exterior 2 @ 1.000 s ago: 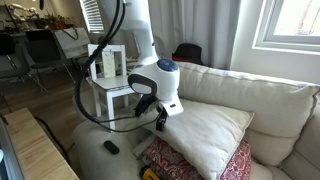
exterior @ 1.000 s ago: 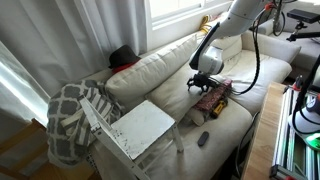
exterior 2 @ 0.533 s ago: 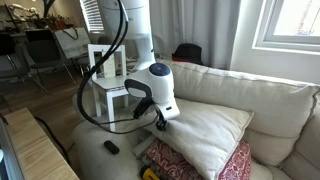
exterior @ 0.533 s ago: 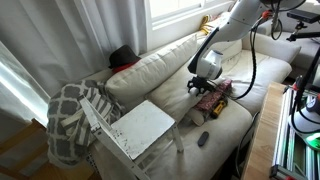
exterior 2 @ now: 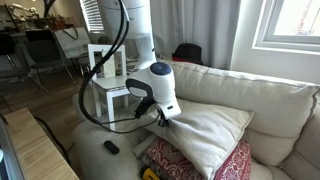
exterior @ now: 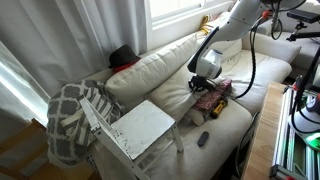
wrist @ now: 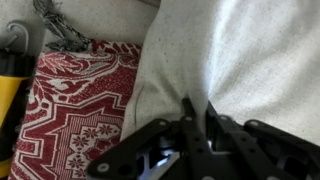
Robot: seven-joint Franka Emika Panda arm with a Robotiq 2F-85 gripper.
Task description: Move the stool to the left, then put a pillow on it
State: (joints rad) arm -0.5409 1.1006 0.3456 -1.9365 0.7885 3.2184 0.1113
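Exterior view, from above the sofa (exterior: 160, 65):
- The stool (exterior: 142, 127) stands at the sofa's end, just beside a grey-and-white blanket (exterior: 68, 115), well apart from the arm.
- The gripper (exterior: 203, 86) is down beside a red patterned pillow (exterior: 214, 98).
- A small dark object (exterior: 203, 139) lies on the seat.
- From here I cannot tell the cream pillow from the sofa cushions.

Exterior view, from the seat's front:
- The pillow (exterior 2: 215, 128) lies tilted on the sofa, overlapping the red patterned pillow (exterior 2: 172, 160).
- The gripper (exterior 2: 161, 118) is at the pillow's left end, touching it.
- The stool (exterior 2: 104, 86) sits behind the arm, beyond the sofa's end.

Wrist view:
- Cream fabric of the pillow (wrist: 240, 55) fills the upper right; the red patterned pillow (wrist: 75, 110) is at left, with something yellow (wrist: 10, 85) at the edge.
- The gripper (wrist: 200, 112) has its fingers (wrist: 187, 118) drawn nearly together at the pillow's lower edge. I read them as pinching the fabric there, with only a narrow slit between them.
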